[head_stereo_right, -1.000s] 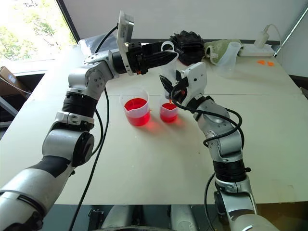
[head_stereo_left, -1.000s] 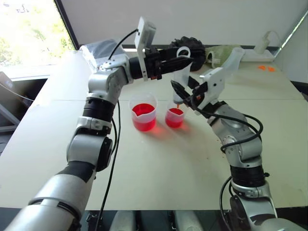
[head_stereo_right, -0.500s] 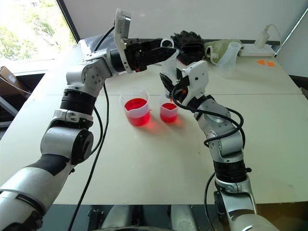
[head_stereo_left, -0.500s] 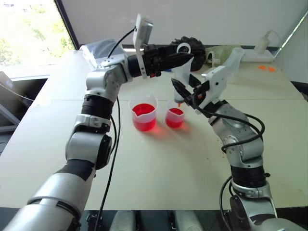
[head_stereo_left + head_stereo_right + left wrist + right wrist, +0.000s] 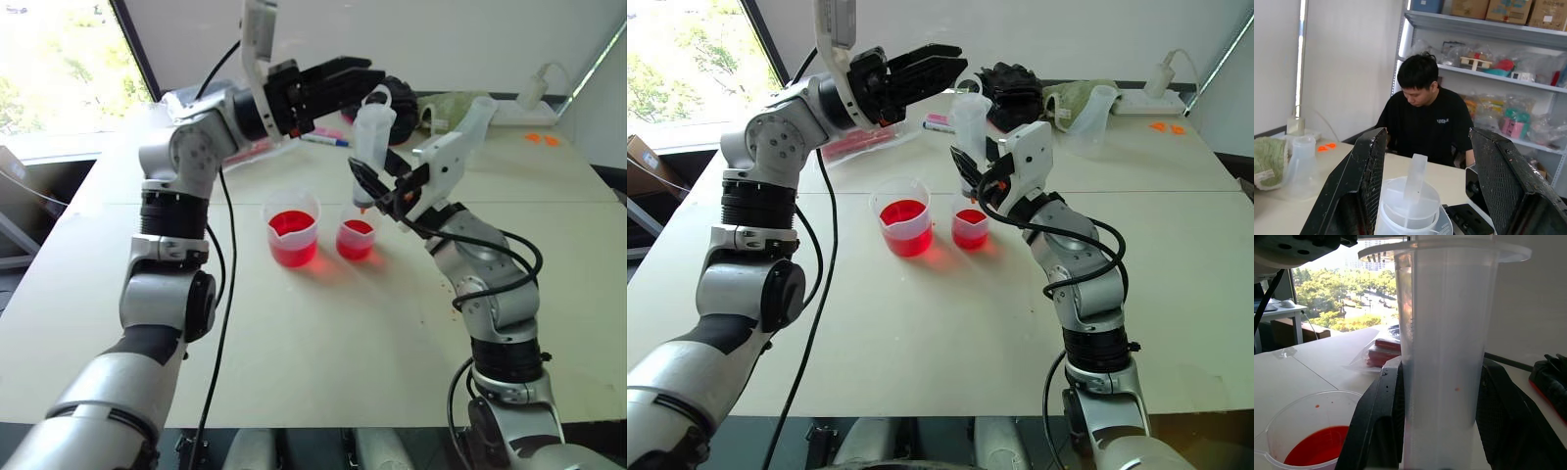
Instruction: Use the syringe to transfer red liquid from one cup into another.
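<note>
Off-white tabletop (image 5: 323, 343) has a black glove (image 5: 1011, 86) at the far edge, a green cloth (image 5: 1073, 96) beside it, and a tall frosted plastic jug (image 5: 1091, 116) near that. Pink-and-blue marker pen (image 5: 325, 139) too. Person in a black t-shirt (image 5: 1425, 122) sits in front of metal shelves (image 5: 1508, 58).

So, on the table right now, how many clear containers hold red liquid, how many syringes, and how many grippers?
Cups holding red liquid: 2, larger beaker and smaller cup
Syringes: 1, syringe
Grippers: 2, left gripper and right gripper
Total: 5
</note>
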Controlling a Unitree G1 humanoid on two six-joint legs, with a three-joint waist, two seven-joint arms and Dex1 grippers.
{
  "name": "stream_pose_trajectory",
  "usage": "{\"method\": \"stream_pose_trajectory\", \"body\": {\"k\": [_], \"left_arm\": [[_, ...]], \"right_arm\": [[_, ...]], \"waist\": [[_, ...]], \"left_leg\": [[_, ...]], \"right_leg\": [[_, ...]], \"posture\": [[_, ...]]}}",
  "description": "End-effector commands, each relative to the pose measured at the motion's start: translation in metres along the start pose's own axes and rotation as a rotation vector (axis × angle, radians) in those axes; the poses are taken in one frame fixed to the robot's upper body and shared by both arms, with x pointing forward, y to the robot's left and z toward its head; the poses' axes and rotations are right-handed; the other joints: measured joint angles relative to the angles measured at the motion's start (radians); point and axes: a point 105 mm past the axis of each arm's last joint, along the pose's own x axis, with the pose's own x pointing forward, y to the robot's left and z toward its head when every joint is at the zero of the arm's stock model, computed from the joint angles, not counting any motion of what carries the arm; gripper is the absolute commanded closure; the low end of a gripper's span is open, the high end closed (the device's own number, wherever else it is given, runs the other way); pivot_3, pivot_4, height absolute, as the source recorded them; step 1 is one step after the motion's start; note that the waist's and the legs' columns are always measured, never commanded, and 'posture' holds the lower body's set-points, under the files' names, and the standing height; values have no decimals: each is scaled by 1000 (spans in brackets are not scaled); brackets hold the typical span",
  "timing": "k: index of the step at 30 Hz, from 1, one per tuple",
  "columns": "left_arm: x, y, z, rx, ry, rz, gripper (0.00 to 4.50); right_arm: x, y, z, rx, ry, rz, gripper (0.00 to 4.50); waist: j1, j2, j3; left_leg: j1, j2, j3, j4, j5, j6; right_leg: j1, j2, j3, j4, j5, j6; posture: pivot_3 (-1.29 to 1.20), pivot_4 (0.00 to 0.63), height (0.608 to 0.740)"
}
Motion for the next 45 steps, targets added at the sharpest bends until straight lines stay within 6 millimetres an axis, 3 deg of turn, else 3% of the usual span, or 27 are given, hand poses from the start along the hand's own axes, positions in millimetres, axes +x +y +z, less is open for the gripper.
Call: {"method": "stream_pose_trajectory", "body": {"k": [1,7,14,22,26,30,33,37,45], "left_arm": [[-5,1,29,98,-102,52,1702],[-23,14,47,116,-189,162,1702],[-68,20,23,103,-61,255,1702],[-86,7,-2,74,33,250,1702],[-90,4,-8,63,30,255,1702],[-97,-2,-21,55,55,253,1702],[-99,-4,-28,58,73,262,1702],[-107,-11,-42,40,103,268,1702],[-111,-17,-53,44,128,291,1702]], "right_arm": [[-2,3,19,-25,-71,11,3124],[-2,3,19,-21,-70,9,3124],[-3,-2,22,-9,-64,-13,3124],[3,-15,79,149,-133,13,3124],[2,-32,94,187,-80,14,3124],[-4,-58,85,223,140,-26,3124],[-9,-66,82,305,217,-25,3124],[-25,-98,48,329,540,-190,3124],[-42,-101,6,389,907,-188,3124]], "waist": [[0,0,0],[0,0,0],[-3,0,0],[1,0,0],[1,0,0],[1,0,0],[1,0,0],[2,0,0],[2,0,0]], "left_leg": [[0,0,0,0,0,0],[0,0,0,0,0,0],[1,0,0,-1,0,0],[0,0,-1,1,0,0],[0,0,-1,1,0,0],[0,0,-1,0,0,0],[0,0,-1,0,0,0],[0,0,1,-1,0,0],[-1,1,1,-2,0,0]], "right_leg": [[0,0,0,0,0,0],[0,0,0,0,0,0],[0,0,0,1,0,0],[0,-1,-1,1,0,0],[0,-1,-1,0,0,0],[0,-1,-1,0,0,0],[0,-1,-1,0,0,0],[0,-1,1,0,0,0],[-1,0,2,-1,0,0]], "posture": [[0,150,711],[0,150,711],[0,150,711],[0,150,711],[0,150,711],[0,150,711],[0,150,711],[0,150,711],[0,150,711]]}}
